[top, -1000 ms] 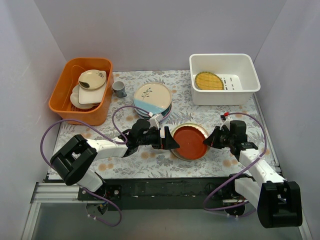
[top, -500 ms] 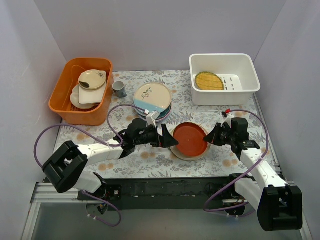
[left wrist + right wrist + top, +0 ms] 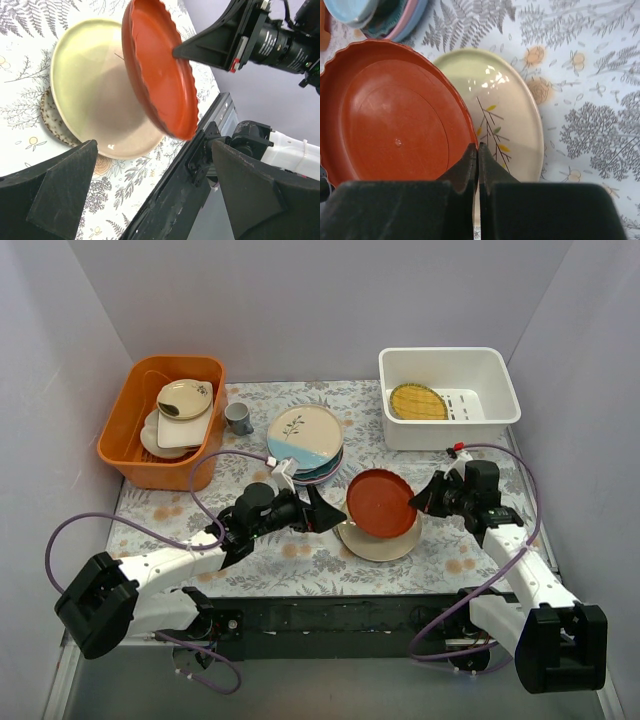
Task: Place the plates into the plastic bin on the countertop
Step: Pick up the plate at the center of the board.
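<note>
Glossy cream plate [image 3: 512, 107], smooth red plate [image 3: 395, 125], white plastic bin [image 3: 450, 432]

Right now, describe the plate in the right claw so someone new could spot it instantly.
On the floral countertop, look near the middle, just nearer the arms than the stack of plates. There the right claw pinches the rim of a rust-red plate, tilted over a cream plate lying flat. It is the only red plate, and the only one held in a claw.

speckled plate [image 3: 49, 118] — mostly covered
</note>
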Robot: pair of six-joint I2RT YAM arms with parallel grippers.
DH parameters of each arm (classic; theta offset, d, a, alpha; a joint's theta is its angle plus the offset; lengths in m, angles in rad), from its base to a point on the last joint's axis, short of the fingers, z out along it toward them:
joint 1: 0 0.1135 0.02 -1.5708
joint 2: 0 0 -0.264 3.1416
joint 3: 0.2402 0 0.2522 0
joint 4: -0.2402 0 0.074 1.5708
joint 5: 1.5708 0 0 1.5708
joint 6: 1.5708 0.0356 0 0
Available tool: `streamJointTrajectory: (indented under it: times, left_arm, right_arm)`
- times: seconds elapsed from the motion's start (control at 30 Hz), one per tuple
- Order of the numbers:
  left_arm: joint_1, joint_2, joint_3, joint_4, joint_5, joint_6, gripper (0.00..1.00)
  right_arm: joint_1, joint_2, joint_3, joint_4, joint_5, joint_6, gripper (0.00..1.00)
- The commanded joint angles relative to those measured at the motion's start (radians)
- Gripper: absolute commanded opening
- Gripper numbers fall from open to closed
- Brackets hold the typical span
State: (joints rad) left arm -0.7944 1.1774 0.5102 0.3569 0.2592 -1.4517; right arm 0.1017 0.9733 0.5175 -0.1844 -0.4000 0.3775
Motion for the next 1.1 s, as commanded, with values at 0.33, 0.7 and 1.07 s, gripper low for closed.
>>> streamJointTrajectory:
  times: [0.33,0.7,1.07]
  left_arm:
    - [-0.003,-0.039,-0.001,-0.042,-0.057,0.03,0.98]
    - [-0.003,-0.042,-0.009,-0.062,-0.058,0.028,0.98]
    - [-0.003,-0.039,-0.024,-0.055,-0.055,0.031,0.98]
  right_arm:
    - [0.006,0.166,0.357,-0.003,0.038,-0.043,0.01]
    - [0.003,0.306,0.522,0.016,0.056,-0.046,0.01]
    - [-0.034,0.407,0.703,0.003,0.081,-0.038,0.01]
